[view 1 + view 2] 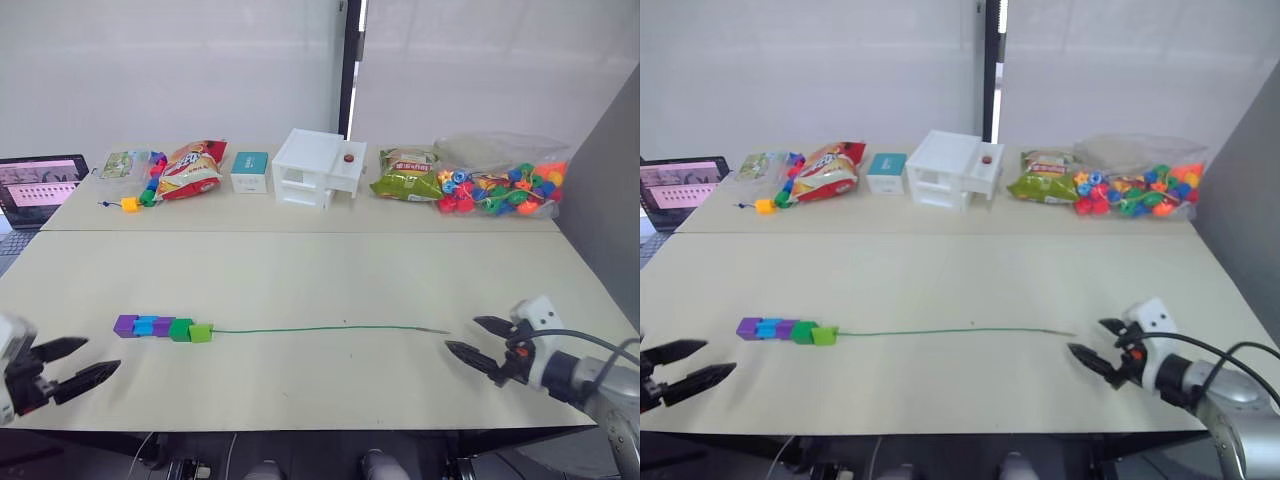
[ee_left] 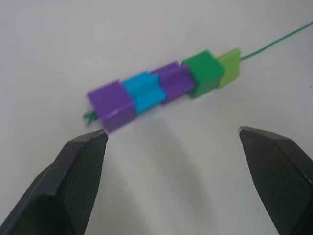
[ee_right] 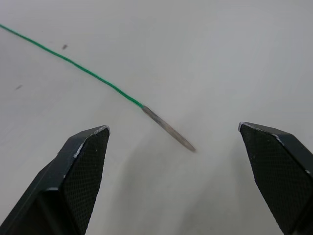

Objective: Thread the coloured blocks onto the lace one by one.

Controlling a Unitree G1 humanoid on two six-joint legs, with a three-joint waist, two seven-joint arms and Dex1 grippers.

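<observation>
Green cord runs straight across the near part of the pale table (image 1: 300, 280) — the lace (image 1: 320, 328) — with all five coloured blocks (image 1: 163, 327) strung in a tight row at its left end: purple, blue, purple, dark green, light green, each touching the next. In the left wrist view a small knot of cord pokes out beyond the outer purple cube. At the other end the stiff grey tip (image 3: 168, 129) lies flat on the table, bare. The left gripper (image 1: 72, 365) hangs near the blocks on the robot's side of them, its fingers spread wide and holding nothing. The right gripper (image 1: 478, 339) sits just beyond the tip — fingers likewise wide apart, empty, the tip lying between them in its wrist view without touching either. Along the far edge stand a white box (image 1: 318, 167), snack bags (image 1: 190, 168), a small teal box (image 1: 249, 170) and a bag of multicoloured beads (image 1: 500, 188); a laptop (image 1: 38, 185) sits at the far left.
</observation>
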